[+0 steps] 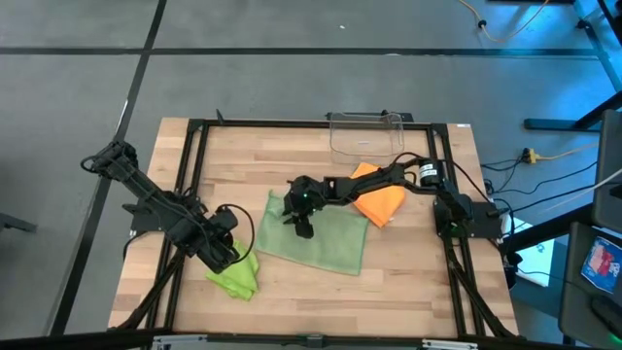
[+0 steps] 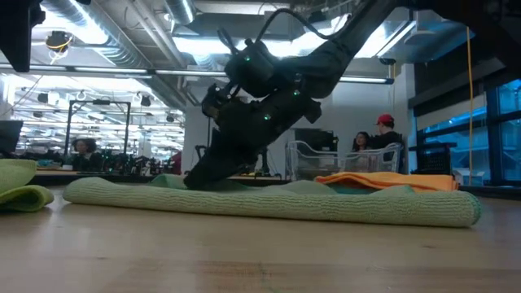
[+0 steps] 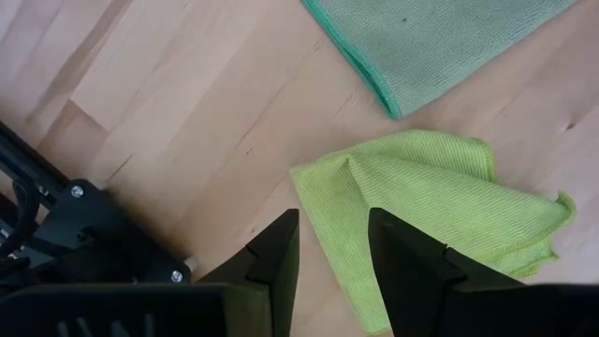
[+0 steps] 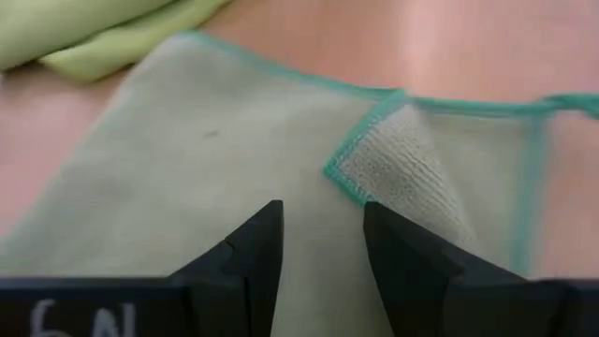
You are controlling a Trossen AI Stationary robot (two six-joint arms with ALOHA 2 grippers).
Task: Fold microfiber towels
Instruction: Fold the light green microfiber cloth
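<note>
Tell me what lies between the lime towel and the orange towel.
The sage towel, with the right claw over it, separates lime towel from orange towel; high view.

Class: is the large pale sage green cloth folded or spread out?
Folded: the large pale sage green microfiber cloth lies folded in half on the wooden table, with one teal-edged corner turned over near the right claw.

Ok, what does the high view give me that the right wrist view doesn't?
Only the high view shows the orange towel, the clear bin and the left gripper hovering over the lime towel. Only the right wrist view shows the turned-over corner of the sage towel, just ahead of the open right gripper. Both show the sage towel, the lime towel and the wooden table.
</note>
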